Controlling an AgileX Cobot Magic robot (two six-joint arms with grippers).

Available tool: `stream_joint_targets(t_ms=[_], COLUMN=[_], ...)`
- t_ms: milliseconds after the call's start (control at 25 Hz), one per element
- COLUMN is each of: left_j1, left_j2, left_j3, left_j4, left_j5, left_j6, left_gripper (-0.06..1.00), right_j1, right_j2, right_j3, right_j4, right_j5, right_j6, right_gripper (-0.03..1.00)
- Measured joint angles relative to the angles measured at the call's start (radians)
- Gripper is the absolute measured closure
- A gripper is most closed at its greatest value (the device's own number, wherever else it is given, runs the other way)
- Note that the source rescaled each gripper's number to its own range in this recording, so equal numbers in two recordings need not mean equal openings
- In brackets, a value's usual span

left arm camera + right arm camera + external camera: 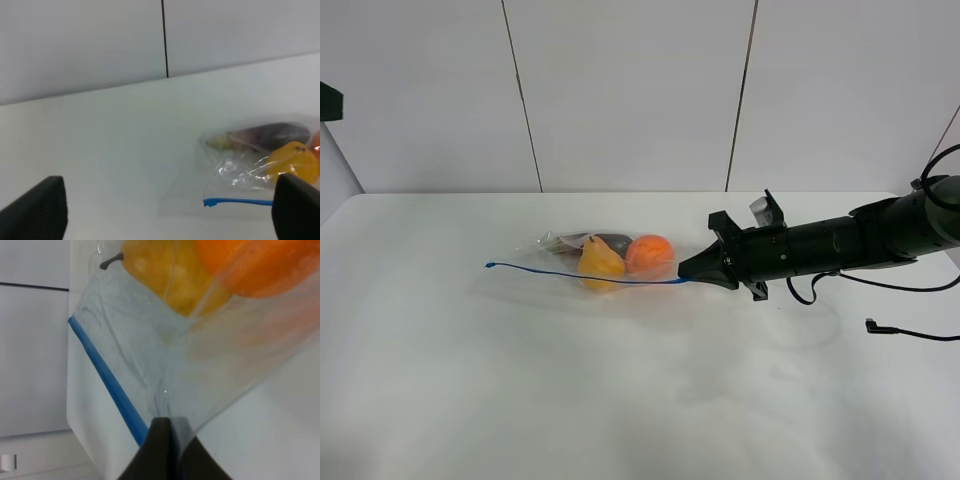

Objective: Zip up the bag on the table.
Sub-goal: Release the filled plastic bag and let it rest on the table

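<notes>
- The bag (560, 258) lies on its side around the middle of the table (620, 410), a little toward the back, with the wall (620, 90) behind.
- Its blue strip (560, 273) runs along the near long edge, one end sticking out free on the left.
- Through the clear plastic I can see a yellow pear (600, 262), an orange (650, 254) to its right, and something dark (610, 240) behind them (I cannot tell what it is).
- The right gripper (688, 271) reaches in low from the right side and meets the bag's right end, just where the strip finishes.
- From the right wrist view its fingertips (162, 450) are pressed together with no gap, the plastic pinched between them right beside the strip.
- The left gripper (165, 212) shows clearly only in its own wrist view: the two dark fingers (37, 212) stand wide apart and hold nothing.
- It hangs above the bare table, with the strip's free end in front of it, nearer one finger, not touching.
- A loose black cable (915, 333) lies on the table at the far right, well apart from the bag.
</notes>
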Motion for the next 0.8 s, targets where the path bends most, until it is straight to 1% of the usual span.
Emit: stream_joint_targets(t_ms=[160, 320, 600, 800], left_j1=[0.0, 0.0, 0.0, 0.0], left_j2=[-0.135, -0.286, -0.536, -0.65], left_j3=[0.035, 0.091, 0.198, 0.25], left_j4=[-0.001, -0.001, -0.009, -0.011], left_j5=[0.06, 0.111, 0.185, 0.306], left_j6=[0.037, 0.043, 0.004, -0.01], left_gripper=[-0.06, -0.06, -0.06, -0.06], right_j1=[0.0, 0.0, 0.0, 0.0], right_j2=[0.0, 0.0, 0.0, 0.0], right_j3=[0.0, 0.0, 0.0, 0.0], right_j4=[-0.002, -0.003, -0.011, -0.018], right_j5=[-0.001, -0.003, -0.006, -0.011], right_j6=[-0.001, -0.003, -0.005, -0.006], right_gripper=[0.97, 0.97, 0.97, 0.97])
